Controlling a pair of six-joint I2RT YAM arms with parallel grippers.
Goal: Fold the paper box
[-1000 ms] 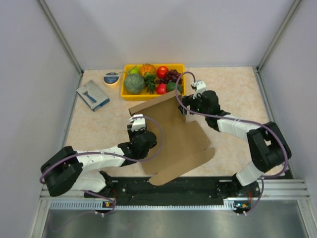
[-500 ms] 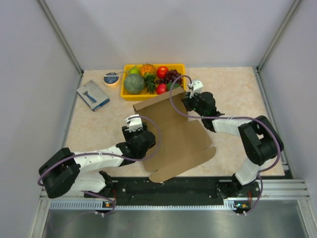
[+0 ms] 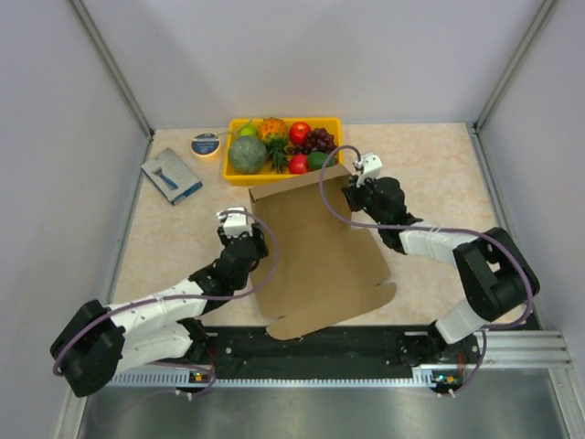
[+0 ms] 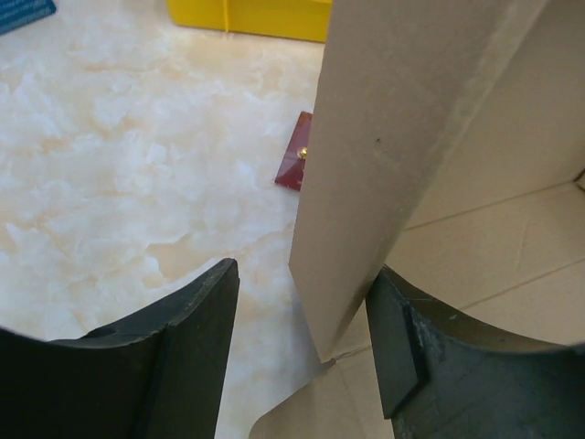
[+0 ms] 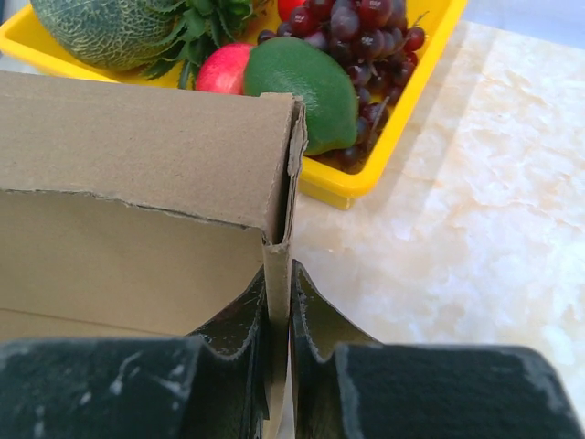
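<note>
The paper box is a brown cardboard sheet lying between the arms, with its far and left flaps raised. My left gripper is at the sheet's left edge and stands open. In the left wrist view the raised flap stands between the fingers, closer to the right one and not clamped. My right gripper is at the far right corner. In the right wrist view the gripper is shut on the thin upright edge of the cardboard wall.
A yellow tray of fruit sits just behind the box, its rim close to the held corner. A blue-and-grey packet and a round roll lie at the far left. A small red item rests on the table beside the flap.
My right gripper has shut on the box's far right corner. My left gripper has opened wider and stayed at the left edge. The box's far side has shifted toward the tray.
</note>
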